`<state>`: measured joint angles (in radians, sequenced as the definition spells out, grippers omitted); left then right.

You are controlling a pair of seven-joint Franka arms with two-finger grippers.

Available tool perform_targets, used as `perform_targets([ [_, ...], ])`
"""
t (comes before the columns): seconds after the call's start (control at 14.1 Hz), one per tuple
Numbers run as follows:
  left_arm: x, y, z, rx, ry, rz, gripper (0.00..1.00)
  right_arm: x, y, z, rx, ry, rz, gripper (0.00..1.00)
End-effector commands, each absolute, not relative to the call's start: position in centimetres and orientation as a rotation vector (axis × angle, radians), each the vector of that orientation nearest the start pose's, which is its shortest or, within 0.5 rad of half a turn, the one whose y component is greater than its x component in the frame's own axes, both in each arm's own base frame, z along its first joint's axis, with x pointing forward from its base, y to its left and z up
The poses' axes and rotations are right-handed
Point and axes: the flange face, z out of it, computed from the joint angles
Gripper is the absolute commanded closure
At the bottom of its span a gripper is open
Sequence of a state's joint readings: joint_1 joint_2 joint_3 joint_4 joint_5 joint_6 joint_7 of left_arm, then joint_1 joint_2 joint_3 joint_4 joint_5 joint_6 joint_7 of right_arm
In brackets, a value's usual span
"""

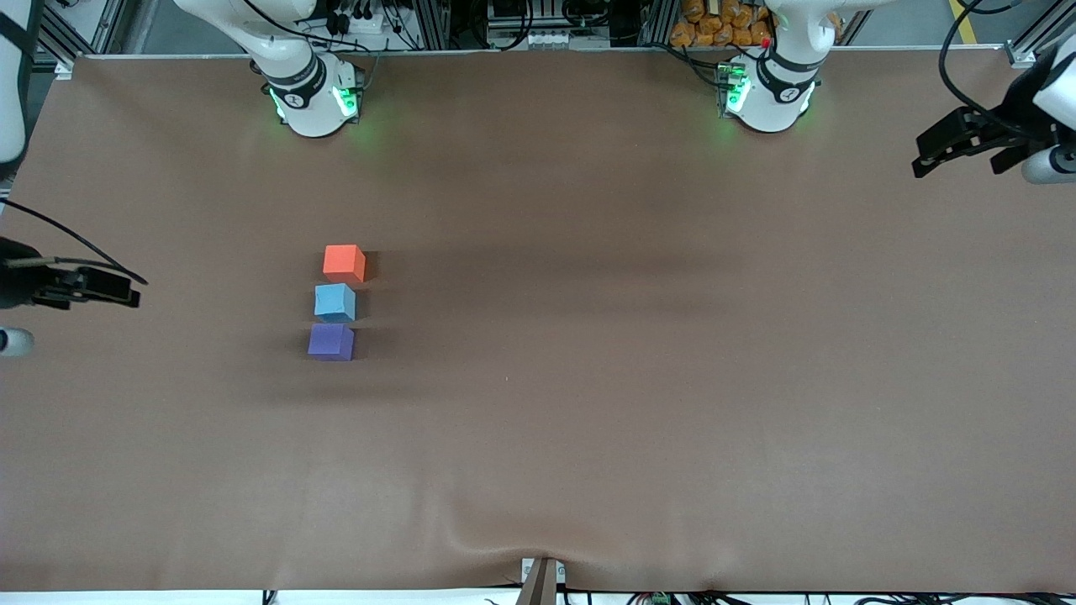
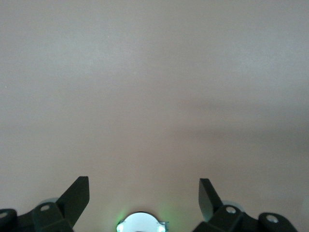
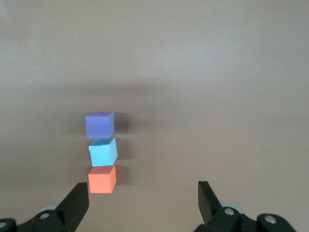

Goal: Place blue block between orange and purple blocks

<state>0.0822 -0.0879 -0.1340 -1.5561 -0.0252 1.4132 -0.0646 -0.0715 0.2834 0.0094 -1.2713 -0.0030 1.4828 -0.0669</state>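
blocks: orange block, blue block and purple block sat in one short row toward the right arm's end of the table, orange farthest from the front camera, purple nearest, blue between them with narrow gaps.
around them: nothing stood beside the row.
surface: brown table cover, slightly rippled at the near edge.
right gripper: released, empty, raised at its end of the table.
left gripper: waited spread apart, empty, at its own end.
room: cables and metal framing along the arms' bases.

Brown matte surface spans the frame, wrinkled at the camera-side edge. Orange packets piled just off its robot-side edge; aluminium frame rails alongside.
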Motion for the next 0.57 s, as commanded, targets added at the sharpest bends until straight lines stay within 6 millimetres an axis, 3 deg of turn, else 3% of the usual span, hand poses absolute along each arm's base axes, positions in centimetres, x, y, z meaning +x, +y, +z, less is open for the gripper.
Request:
perform_targets([
  [0.0,50.0,-2.9,67.4,-3.159,0.130,0.079,0.00,58.7,-2.6,64.6,-3.172,0.014,0.024,0.00],
  [0.21,49.9,-3.2,67.4,-3.153,0.173,0.089,0.00,56.2,-2.9,65.6,-3.176,0.040,0.016,0.00],
  [0.5,49.8,-3.8,67.2,-3.160,0.149,0.112,0.00,53.5,-2.1,64.6,-3.180,0.020,-0.001,0.00],
])
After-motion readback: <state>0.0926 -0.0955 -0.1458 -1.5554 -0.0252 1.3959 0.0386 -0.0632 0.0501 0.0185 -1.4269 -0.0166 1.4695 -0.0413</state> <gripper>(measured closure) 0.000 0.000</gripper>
